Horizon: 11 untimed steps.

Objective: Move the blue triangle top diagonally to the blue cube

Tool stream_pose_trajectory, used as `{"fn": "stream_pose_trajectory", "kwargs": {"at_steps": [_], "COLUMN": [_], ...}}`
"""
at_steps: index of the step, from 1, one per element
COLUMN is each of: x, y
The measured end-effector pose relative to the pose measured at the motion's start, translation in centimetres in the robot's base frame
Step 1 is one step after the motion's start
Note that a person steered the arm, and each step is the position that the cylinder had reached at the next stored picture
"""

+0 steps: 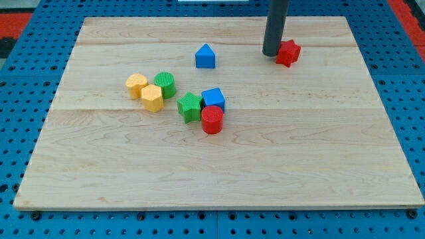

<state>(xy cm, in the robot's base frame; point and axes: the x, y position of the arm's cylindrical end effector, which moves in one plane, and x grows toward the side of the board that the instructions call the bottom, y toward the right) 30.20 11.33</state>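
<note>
The blue triangle [205, 56] sits near the view's top, left of centre. The blue cube [214, 98] lies below it in the board's middle, touching a green star [190, 105] on its left and a red cylinder [212, 119] at its lower edge. My tip [271, 52] rests on the board at the view's top right, far to the right of the blue triangle and right beside a red star [288, 52].
A yellow block [137, 85], a yellow hexagon [152, 97] and a green cylinder [165, 85] cluster at the left of the wooden board [219, 166]. Blue pegboard surrounds the board.
</note>
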Motion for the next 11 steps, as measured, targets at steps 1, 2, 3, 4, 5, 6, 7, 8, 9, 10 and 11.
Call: {"fn": "stream_pose_trajectory", "kwargs": {"at_steps": [1,2,3,4,5,6,7,8,9,10,11], "x": [0.7,4.3,7.8,7.8,4.1,3.3,3.3,1.5,1.1,-1.3,-0.9], "y": [0.5,2.1,-0.5,-9.6,-17.0,-16.8,-16.6,-15.0,-14.5,-14.4,-10.7]}}
